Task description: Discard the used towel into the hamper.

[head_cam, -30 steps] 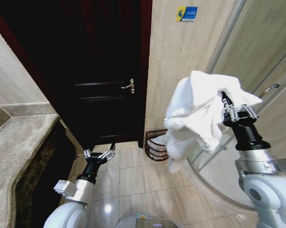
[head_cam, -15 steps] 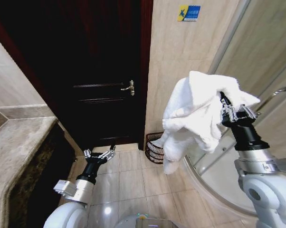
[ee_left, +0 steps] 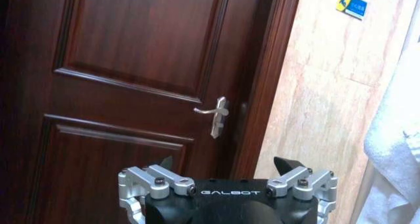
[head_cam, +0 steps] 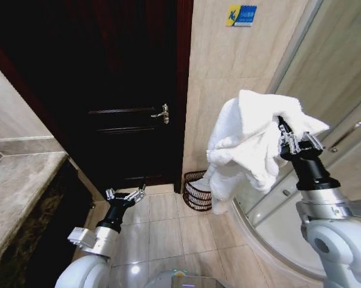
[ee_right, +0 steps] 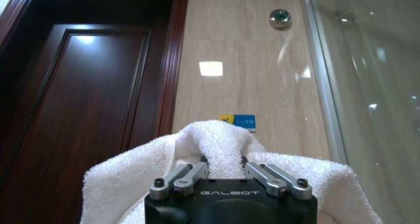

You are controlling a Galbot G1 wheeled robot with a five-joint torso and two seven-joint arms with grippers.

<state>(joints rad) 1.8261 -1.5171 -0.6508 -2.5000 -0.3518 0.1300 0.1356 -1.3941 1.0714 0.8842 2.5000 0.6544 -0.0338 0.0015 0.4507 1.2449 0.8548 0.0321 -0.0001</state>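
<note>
Towel (head_cam: 246, 144) pinched in right tool (head_cam: 283, 133) — hamper (head_cam: 195, 190) below.

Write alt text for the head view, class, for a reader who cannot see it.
The right gripper holds a white towel raised high, its tail hanging in front of the dark wire hamper on the tiled floor by the wall. The left gripper is open and low, before a dark door.

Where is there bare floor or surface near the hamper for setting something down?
Bare floor tiles lie between the dark door and the shower's curved base, in front of the hamper. The stone counter looks bare. It is crowded where the towel, held up by the right claw, overlaps the hamper.
</note>
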